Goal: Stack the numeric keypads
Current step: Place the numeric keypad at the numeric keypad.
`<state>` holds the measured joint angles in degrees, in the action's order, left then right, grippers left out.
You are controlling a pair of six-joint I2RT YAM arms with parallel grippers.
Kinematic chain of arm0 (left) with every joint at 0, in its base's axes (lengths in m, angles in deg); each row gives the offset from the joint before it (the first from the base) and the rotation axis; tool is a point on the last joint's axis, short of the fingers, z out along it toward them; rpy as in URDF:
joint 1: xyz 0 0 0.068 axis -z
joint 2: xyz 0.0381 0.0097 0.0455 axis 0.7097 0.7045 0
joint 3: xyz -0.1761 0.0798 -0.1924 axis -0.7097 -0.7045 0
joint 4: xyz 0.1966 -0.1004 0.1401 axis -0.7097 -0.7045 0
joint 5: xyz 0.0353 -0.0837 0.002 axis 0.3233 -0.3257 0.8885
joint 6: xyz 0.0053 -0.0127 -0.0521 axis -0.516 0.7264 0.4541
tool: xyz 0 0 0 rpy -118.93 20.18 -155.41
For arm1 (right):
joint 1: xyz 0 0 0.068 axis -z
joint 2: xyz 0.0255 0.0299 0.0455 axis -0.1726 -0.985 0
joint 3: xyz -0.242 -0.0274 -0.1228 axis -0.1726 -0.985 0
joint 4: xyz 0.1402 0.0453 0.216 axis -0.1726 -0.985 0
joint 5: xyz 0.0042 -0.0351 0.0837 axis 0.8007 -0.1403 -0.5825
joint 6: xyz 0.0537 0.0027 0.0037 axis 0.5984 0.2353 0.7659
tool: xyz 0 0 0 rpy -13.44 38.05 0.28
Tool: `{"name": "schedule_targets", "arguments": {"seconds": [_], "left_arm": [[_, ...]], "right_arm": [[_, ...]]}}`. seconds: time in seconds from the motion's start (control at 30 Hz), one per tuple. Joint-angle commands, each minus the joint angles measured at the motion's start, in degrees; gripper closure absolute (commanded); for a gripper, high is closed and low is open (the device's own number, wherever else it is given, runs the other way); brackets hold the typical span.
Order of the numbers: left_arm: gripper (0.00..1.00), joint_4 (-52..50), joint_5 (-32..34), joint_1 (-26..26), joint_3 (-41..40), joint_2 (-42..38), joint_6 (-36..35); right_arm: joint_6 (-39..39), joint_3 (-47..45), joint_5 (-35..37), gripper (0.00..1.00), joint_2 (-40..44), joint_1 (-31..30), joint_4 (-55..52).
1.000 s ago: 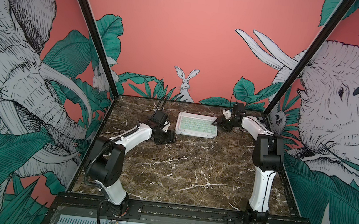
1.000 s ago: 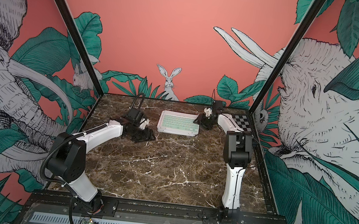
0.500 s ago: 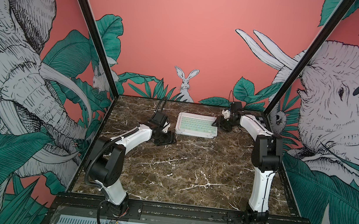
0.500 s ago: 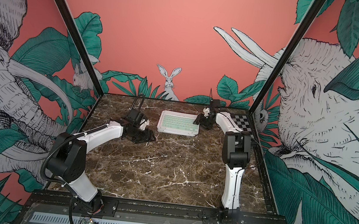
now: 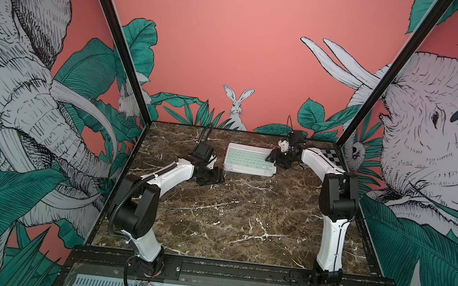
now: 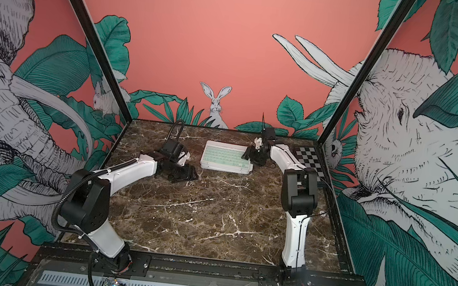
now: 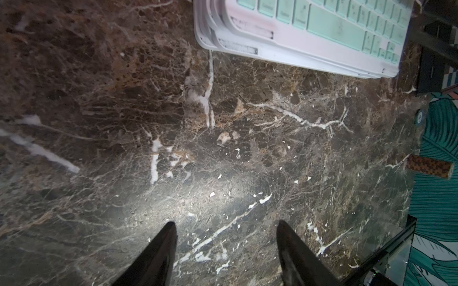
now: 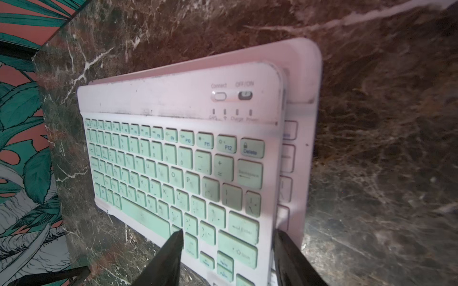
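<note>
Having been advanced over the stack of thin white-framed, mint-keyed keyboards (image 5: 249,162), the right gripper (image 8: 228,231) is seen unclenched, the left gripper (image 7: 225,222) likewise parted and empty, so final squaring is judged pending.

The keyboards (image 5: 250,161) are white with mint keys

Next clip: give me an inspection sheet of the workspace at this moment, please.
surface: brown marble table, white veins.
job's things: keyboards in one stack near the back; top keyboard, mint keys, sits offset on the one beneath.
clutter: checkered board at the far right corner.
grippers: left gripper open, empty, above marble; right gripper open over the top keyboard's corner.
cables: black hose along the left arm; cable loop behind its wrist.
surroundings: mural walls, elephants, rabbit.
</note>
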<state>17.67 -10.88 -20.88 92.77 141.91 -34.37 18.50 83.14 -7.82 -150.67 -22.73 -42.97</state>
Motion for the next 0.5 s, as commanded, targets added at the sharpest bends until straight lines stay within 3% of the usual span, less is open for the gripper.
{"name": "schedule_targets", "arguments": {"seconds": [0.0,0.27,0.47], "left_arm": [[0.34,-0.2,0.4,0.2,0.4,-2.3,-0.1],[0.34,0.5,1.5,0.2,0.2,-3.1,-0.2],[0.34,0.0,8.4,0.2,0.3,-5.4,-1.8]], "right_arm": [[0.7,1.4,0.1,0.42,0.2,-0.6,1.4],[-2.8,0.5,4.1,0.42,3.5,0.2,-2.0],[-5.2,-4.6,5.1,0.42,9.8,0.4,-1.3]]}}
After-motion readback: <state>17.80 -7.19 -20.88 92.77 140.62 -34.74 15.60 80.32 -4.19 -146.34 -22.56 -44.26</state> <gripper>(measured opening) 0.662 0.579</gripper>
